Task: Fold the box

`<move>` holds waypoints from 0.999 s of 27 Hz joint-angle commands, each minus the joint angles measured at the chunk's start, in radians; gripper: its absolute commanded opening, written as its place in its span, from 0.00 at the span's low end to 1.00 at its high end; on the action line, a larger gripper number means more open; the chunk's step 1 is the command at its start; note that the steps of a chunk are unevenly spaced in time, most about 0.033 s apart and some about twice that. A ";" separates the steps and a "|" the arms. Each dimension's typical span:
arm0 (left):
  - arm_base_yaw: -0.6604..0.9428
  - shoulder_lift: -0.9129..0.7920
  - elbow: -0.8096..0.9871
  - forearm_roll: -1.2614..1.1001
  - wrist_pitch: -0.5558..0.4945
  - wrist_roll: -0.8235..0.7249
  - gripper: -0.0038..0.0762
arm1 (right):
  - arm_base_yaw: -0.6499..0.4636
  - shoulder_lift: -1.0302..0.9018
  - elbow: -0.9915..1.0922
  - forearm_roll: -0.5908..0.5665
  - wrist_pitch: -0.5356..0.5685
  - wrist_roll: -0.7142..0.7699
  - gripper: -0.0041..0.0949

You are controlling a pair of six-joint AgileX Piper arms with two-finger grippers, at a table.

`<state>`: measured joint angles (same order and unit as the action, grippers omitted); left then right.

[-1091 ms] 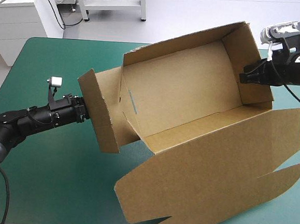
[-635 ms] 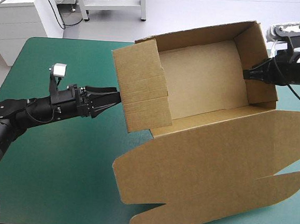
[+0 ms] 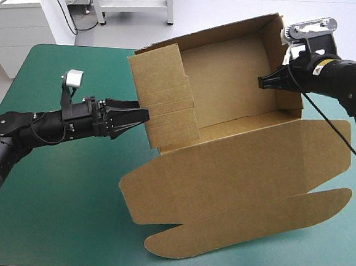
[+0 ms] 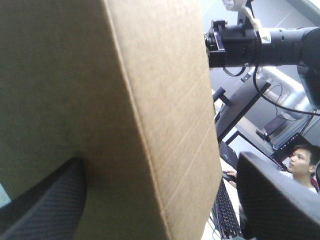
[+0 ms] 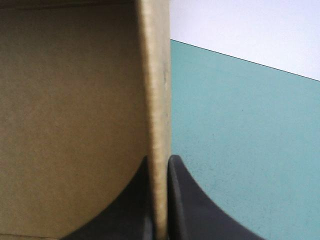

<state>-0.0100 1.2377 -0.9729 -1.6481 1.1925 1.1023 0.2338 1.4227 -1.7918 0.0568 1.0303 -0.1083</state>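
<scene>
1. High view: The brown box point(image 3: 230, 94) is held tilted over the middle and far-right part of the table point(image 3: 67, 210), its hollow facing up and back. Its far wall juts past the far edge, and the flat lid point(image 3: 241, 187) spreads toward the near edge.
   - The left end wall point(image 3: 162, 95), splayed outward earlier, now stands upright and squares off the tray.
   - The whole box has swung toward the table's left since just before.
   - The left gripper point(image 3: 136, 120) has its black fingers spread, tips at that wall.
   - The right gripper point(image 3: 265, 81) pinches the right end wall.
   - I judge the wall is raised but not yet tucked, so it could fall back.

2. Left wrist view: Matte brown board with faint ribbing and one sharp crease stands between the wide-apart fingers of the left gripper point(image 4: 160, 160). Nothing is clamped. The right arm point(image 4: 250, 42) shows beyond the box.

3. Right wrist view: The right gripper point(image 5: 160, 165) is all but closed on the thin board edge of the box point(image 5: 65, 125), one finger on each side. The inner face is smooth and dull. The teal-green cover point(image 5: 240, 125) lies beyond.
</scene>
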 commanded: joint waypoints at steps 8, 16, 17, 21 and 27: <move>-0.196 -0.028 -0.198 0.291 -0.317 -0.319 0.77 | 0.005 -0.032 -0.031 0.014 -0.117 0.051 0.03; -0.396 0.026 -0.363 0.778 -0.569 -0.753 0.71 | 0.005 -0.032 -0.031 0.016 -0.141 0.092 0.03; -0.406 0.036 -0.376 0.810 -0.577 -0.778 0.69 | 0.005 -0.032 -0.031 0.020 -0.143 0.091 0.03; -0.454 0.073 -0.418 0.973 -0.648 -0.926 0.62 | 0.005 -0.032 -0.031 0.035 -0.137 0.091 0.03; -0.506 0.104 -0.476 1.318 -0.675 -1.239 0.60 | 0.005 -0.025 -0.031 0.042 -0.135 0.108 0.03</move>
<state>-0.4944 1.3576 -1.3901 -0.4540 0.5939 0.0227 0.2340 1.4245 -1.7918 0.0087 0.9702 -0.0228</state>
